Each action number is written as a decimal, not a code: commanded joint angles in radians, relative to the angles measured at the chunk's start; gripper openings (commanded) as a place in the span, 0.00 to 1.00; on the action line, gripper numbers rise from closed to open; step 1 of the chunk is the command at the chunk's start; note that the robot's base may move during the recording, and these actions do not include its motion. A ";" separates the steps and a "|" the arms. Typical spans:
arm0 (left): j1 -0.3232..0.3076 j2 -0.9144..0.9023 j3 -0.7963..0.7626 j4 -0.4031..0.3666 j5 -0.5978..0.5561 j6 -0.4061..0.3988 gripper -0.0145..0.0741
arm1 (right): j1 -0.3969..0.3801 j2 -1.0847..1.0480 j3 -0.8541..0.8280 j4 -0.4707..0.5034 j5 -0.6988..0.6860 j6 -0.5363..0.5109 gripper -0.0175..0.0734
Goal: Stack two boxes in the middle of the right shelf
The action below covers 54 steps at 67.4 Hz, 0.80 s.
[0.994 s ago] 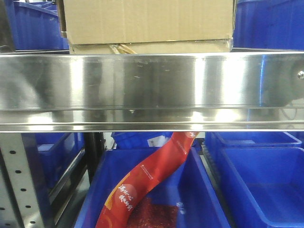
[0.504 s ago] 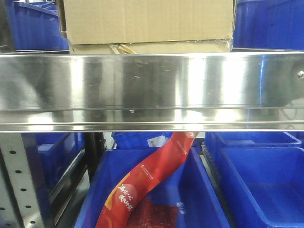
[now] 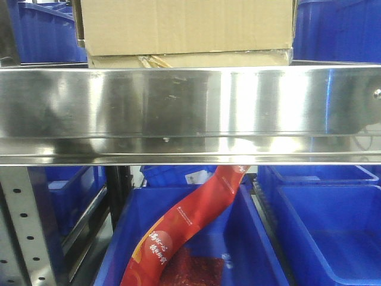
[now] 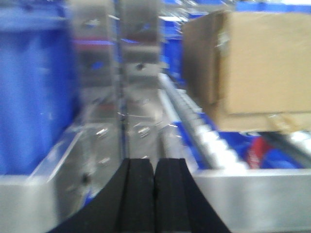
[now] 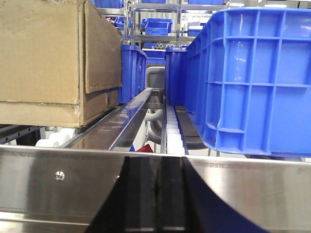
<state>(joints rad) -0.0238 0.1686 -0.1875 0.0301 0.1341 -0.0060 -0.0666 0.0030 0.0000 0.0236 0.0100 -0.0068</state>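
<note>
Box (image 3: pixel 187 30) sits on the steel shelf (image 3: pixel 190 110), blue bins (image 3: pixel 336 30) beside it and a red bag (image 3: pixel 190 223) in the bin below. Left gripper (image 4: pixel 154 187) fingers press together; right gripper looks shut too. The scene matches the earlier frame.

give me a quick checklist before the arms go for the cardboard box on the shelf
1. Left gripper empty: ok, pads together, nothing between.
2. Right gripper empty: ok, looks shut, low in front of the shelf rail.
3. Cardboard box reachable: ok, sits on the rollers at the shelf front.
4. Side clearance: ok on the right, a lane separates the box from the blue crate.
5. Second box: cannot tell, only one shows.
6. Left wrist view sharp: not ok, blurred.
</note>
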 commanded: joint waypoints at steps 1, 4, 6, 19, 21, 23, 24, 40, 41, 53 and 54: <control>0.034 -0.082 0.079 -0.030 -0.047 0.034 0.04 | -0.006 -0.003 0.000 -0.001 -0.025 0.000 0.01; 0.042 -0.126 0.116 -0.030 -0.047 0.032 0.04 | -0.006 -0.003 0.000 -0.001 -0.025 0.000 0.01; 0.042 -0.155 0.139 -0.039 -0.047 0.032 0.04 | -0.006 -0.003 0.000 -0.001 -0.025 0.000 0.01; 0.020 -0.169 0.188 -0.042 -0.076 0.029 0.04 | -0.006 -0.003 0.000 -0.001 -0.025 0.000 0.01; 0.016 -0.169 0.188 -0.042 -0.071 0.029 0.04 | -0.006 -0.003 0.000 -0.001 -0.025 0.000 0.01; 0.011 -0.169 0.188 -0.042 -0.073 0.029 0.04 | -0.006 -0.003 0.000 -0.001 -0.025 0.000 0.01; 0.009 -0.169 0.188 -0.042 -0.073 0.029 0.04 | -0.006 -0.003 0.000 -0.001 -0.025 0.000 0.01; -0.021 -0.169 0.188 0.023 -0.073 0.029 0.04 | -0.006 -0.003 0.000 -0.001 -0.025 0.000 0.01; -0.021 -0.169 0.188 0.023 -0.073 0.029 0.04 | -0.006 -0.003 0.000 -0.001 -0.025 0.000 0.01; -0.021 -0.169 0.188 0.023 -0.073 0.029 0.04 | -0.006 -0.003 0.000 -0.001 -0.025 0.000 0.01; -0.021 -0.169 0.188 0.023 -0.073 0.029 0.04 | -0.006 -0.003 0.000 -0.001 -0.025 0.000 0.01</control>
<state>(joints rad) -0.0396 0.0055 0.0013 0.0480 0.0771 0.0223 -0.0666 0.0030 -0.0001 0.0236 0.0081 -0.0068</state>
